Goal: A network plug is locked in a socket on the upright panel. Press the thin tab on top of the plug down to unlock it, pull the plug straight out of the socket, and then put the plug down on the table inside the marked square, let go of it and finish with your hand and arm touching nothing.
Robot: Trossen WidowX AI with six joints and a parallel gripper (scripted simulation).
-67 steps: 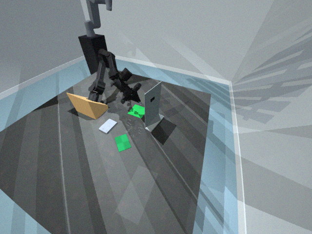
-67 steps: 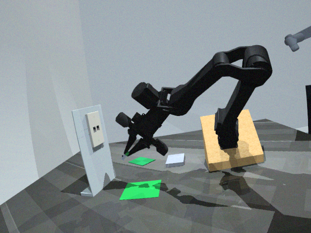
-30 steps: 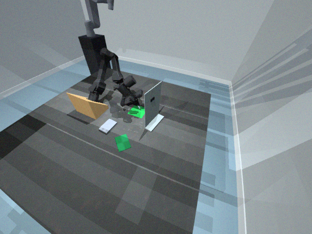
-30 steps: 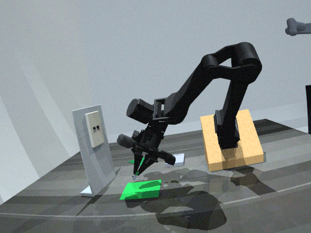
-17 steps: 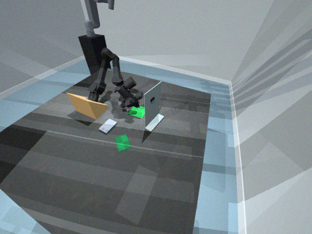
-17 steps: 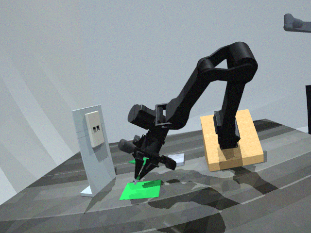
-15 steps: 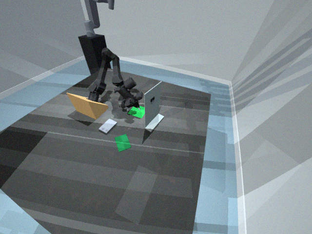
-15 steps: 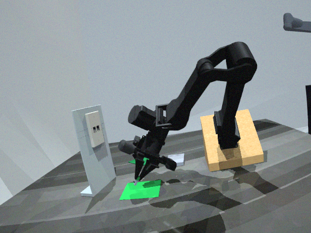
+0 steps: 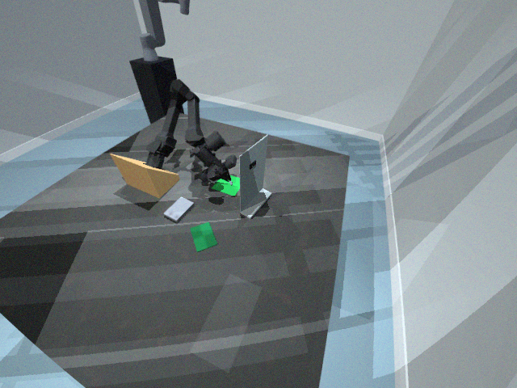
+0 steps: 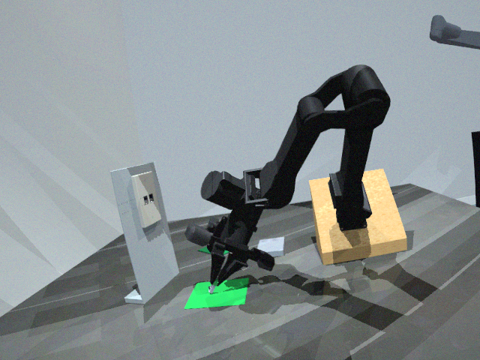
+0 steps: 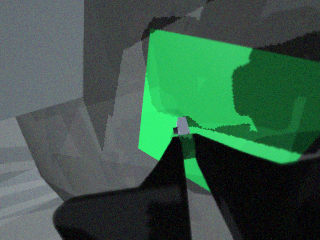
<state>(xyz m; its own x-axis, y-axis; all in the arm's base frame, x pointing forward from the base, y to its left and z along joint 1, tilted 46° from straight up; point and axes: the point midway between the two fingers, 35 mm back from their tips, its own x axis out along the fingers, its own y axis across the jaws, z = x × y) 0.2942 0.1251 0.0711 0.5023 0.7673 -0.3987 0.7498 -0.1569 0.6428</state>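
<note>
The small pale plug [image 9: 231,183] [image 10: 211,289] [image 11: 183,126] is held between the fingertips, low over the bright green marked square [image 10: 236,299] [image 11: 200,65] [image 9: 233,191]. Whether its lower end touches the square cannot be told. My gripper [image 10: 213,286] [image 11: 185,141] [image 9: 229,181] is shut on the plug and points steeply down. The upright panel [image 9: 251,183] [image 10: 151,267] stands beside the square. Its cream socket plate [image 10: 149,218] shows two dark openings with no plug in them. The plug's tab cannot be made out.
A second, darker green patch [image 9: 203,236] [image 10: 205,250] lies farther off. A white flat box [image 9: 178,208] [image 10: 271,246] lies between it and the arm's tilted wooden base block [image 9: 140,179] [image 10: 383,201]. The panel's foot [image 9: 258,206] [image 10: 133,297] rests on the table.
</note>
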